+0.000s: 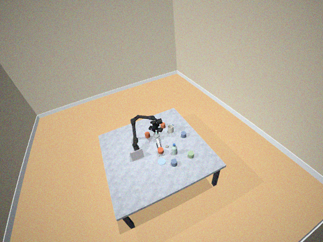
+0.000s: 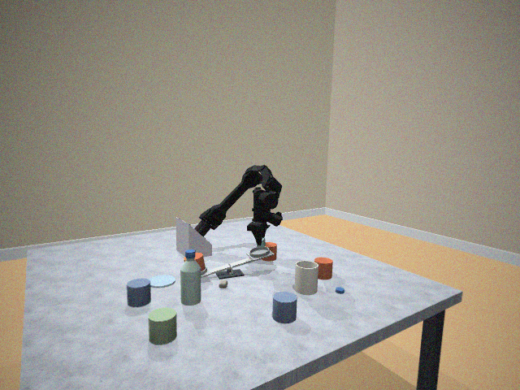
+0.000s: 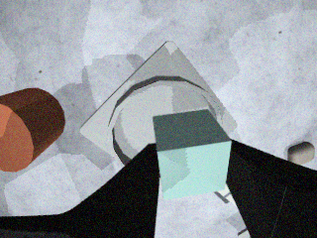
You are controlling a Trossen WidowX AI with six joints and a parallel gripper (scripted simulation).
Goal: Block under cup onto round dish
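My gripper [image 1: 156,131] [image 2: 260,244] [image 3: 185,147] is shut on a mint-green block [image 3: 194,170], holding it just above the raised end of the balance [image 2: 240,263] [image 3: 99,128]. No cup stands on that end's ringed tray. An orange cup [image 1: 160,150] [image 2: 200,260] stands on the balance's low end, partly hidden by the bottle in the exterior view. Another orange cup [image 1: 147,135] [image 2: 272,250] [image 3: 15,139] stands on the table beside the raised end. The round light-blue dish [image 1: 161,161] [image 2: 162,280] lies beyond the low end, with no cup above it.
A third orange cup [image 1: 163,125] [image 2: 323,268] stands by a beige mug [image 1: 170,129] [image 2: 305,278]. A bottle [image 1: 174,149] [image 2: 190,281] stands near the low end. Blue cups [image 1: 173,162] [image 2: 284,307], a green cup [image 1: 191,154] [image 2: 162,326] and a grey panel [image 1: 137,155] are around.
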